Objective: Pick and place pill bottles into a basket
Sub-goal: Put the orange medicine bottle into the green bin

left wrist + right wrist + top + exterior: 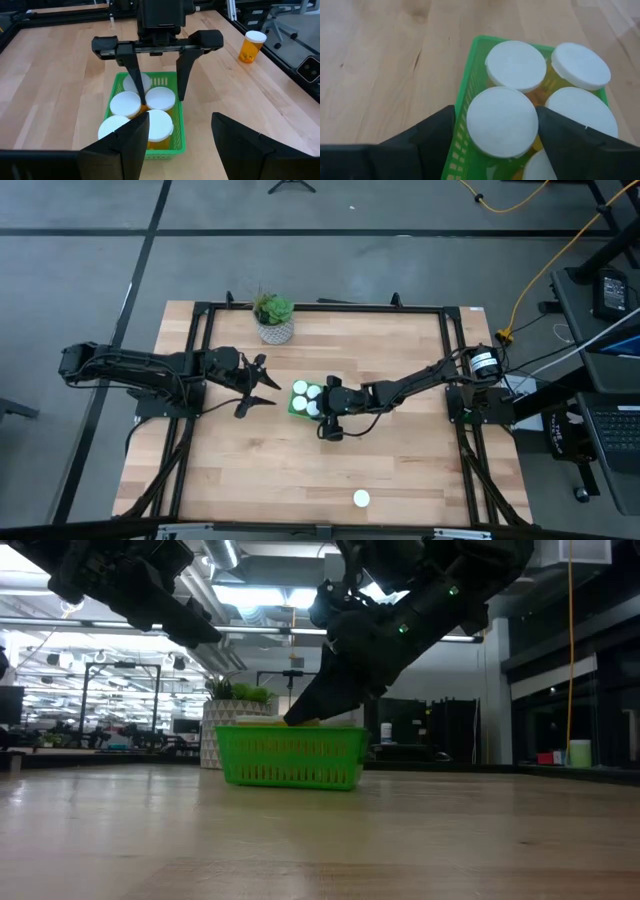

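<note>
Standing between right tool [502, 131] fingers: bottle [501, 121].

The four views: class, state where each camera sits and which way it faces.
High: overhead, facing down; both arms, green plastic basket.
Low: table height, level; both arms above basket.
Left wrist: behind left gripper, facing right gripper.
Right wrist: above white-capped orange pill bottles, own fingers.
Shared: basket.

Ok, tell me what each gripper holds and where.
Nothing. The right gripper straddles a pill bottle in the basket, fingers open; the left gripper hangs open and empty.
</note>
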